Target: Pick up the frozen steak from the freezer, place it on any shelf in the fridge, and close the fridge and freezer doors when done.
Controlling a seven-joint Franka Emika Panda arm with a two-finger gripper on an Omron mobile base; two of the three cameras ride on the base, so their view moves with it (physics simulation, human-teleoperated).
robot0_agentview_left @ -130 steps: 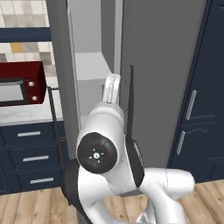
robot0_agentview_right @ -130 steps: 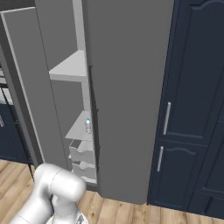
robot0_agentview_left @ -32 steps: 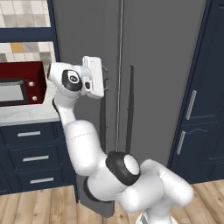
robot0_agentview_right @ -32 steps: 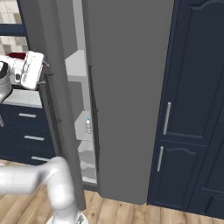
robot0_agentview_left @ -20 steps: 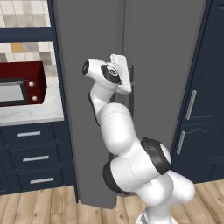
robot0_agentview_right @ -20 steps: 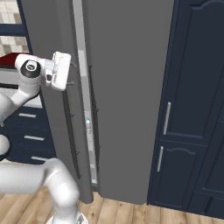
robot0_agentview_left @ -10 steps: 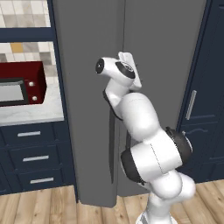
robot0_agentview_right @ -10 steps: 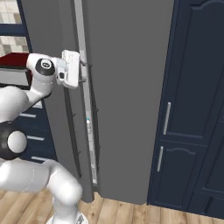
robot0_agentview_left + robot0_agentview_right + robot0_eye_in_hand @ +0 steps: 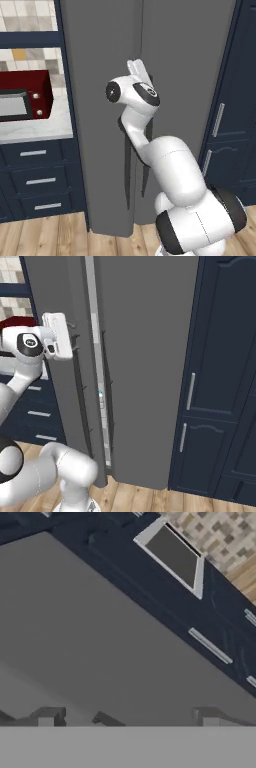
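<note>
My gripper (image 9: 75, 336) hovers just in front of the outer face of the freezer door (image 9: 62, 406), high up near its inner edge, and in the left base view my gripper (image 9: 136, 65) sits at the seam between the fridge and freezer doors. Its fingertips (image 9: 47, 718) stand wide apart with nothing between them, so it is open. The freezer door is nearly shut, leaving a thin pale slit (image 9: 97, 371). The wider fridge door (image 9: 145, 356) lies flush. The frozen steak and the shelf are hidden behind the doors.
A red microwave (image 9: 22, 97) sits on the pale counter (image 9: 35, 131) to the left, over navy drawers (image 9: 35, 181). Tall navy cabinets (image 9: 220, 381) with silver handles stand to the right. Wooden floor (image 9: 145, 498) runs in front.
The arm has swung right with the hand drawn back a little from the freezer door. The door has turned inward, and the gap showing the pale inside has narrowed to a slit.
</note>
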